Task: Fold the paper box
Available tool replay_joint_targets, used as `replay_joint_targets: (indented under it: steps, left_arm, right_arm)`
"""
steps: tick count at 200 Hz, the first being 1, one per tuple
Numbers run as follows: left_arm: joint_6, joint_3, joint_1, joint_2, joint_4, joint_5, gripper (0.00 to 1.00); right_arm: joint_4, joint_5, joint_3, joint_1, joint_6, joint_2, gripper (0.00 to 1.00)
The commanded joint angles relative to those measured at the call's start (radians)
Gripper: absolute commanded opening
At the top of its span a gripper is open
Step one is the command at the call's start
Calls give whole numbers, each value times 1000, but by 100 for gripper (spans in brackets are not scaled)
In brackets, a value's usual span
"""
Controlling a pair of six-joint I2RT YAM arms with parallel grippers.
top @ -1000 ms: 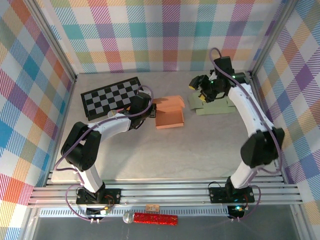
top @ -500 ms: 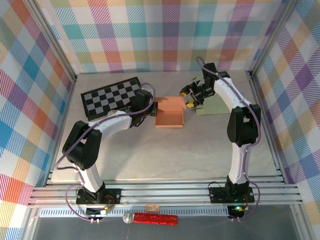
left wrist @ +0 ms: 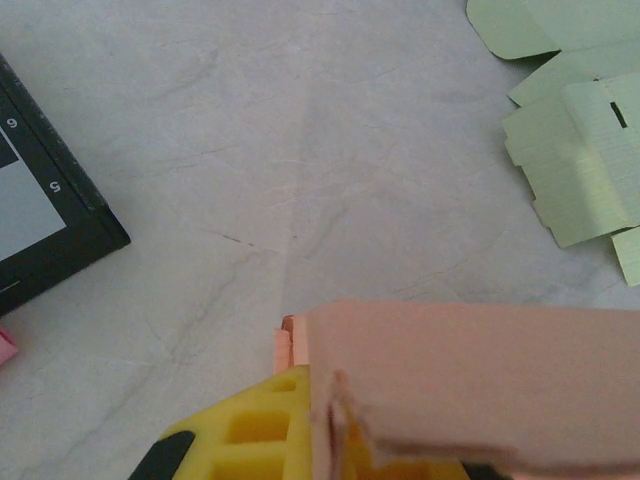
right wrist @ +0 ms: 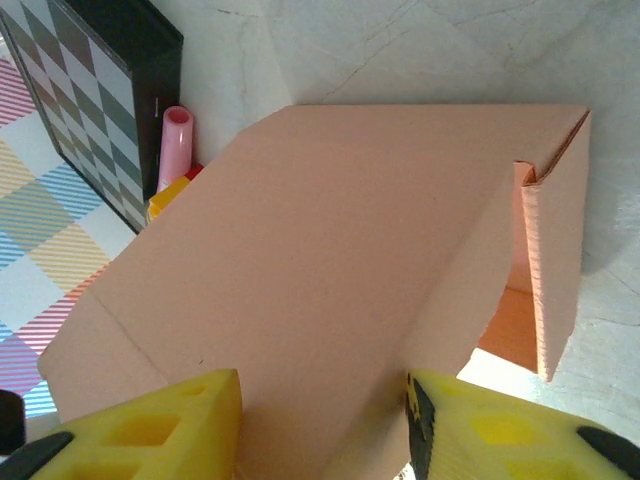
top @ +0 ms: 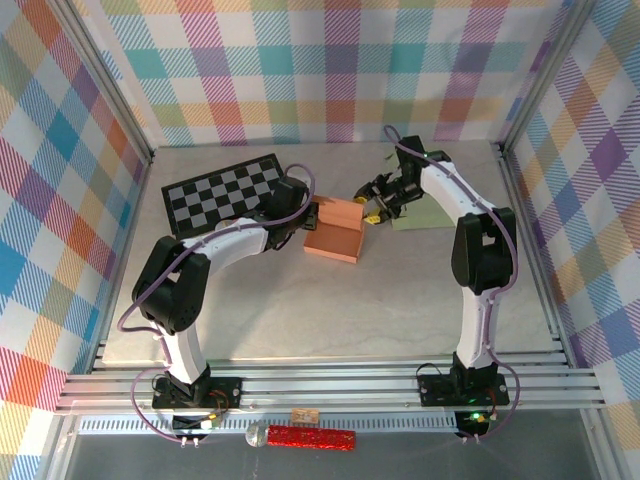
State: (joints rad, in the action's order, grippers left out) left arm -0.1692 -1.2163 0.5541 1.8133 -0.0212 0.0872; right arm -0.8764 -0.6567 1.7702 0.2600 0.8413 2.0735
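Your salmon paper box (top: 335,230) sits mid-frame in the top view, half formed, with its tray open and one wide flap raised along its upper edge. Treat it as light, thin card: it will likely slide on the smooth marbled table (top: 300,300) and crease wherever you pinch hard. Take it by the walls and push close to the scored lines, never mid-panel. The left gripper (top: 306,216) is clenched on the box's left wall, and its wrist view shows a yellow pad (left wrist: 262,432) against the card edge. The right gripper (top: 372,203) is spread wide at the box's upper right, its fingers (right wrist: 150,430) over the broad flap and grasping nothing. Flat green box blanks (top: 428,212) lie to the right, and a checkerboard (top: 225,192) lies upper left
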Motion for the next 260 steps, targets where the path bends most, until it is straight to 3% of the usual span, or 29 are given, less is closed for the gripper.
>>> replay_joint_targets:
  steps: [1,82,186,260]
  left_arm:
    - [-33,-22,6,3,-36,-48,6]
    - [-147,100,4,-47,-108,-63,15]
    - [-243,179,3,-82,-124,-98,20]
    - [-306,231,2,-156,-61,-145,49]
  right_arm:
    - [40,-29,-39,25,33,-44,45]
    - [164,23,-194,54,70,-133,40]
    - [145,128,-248,101,23,-158,35]
    - [161,146,-267,112,15,-160,32]
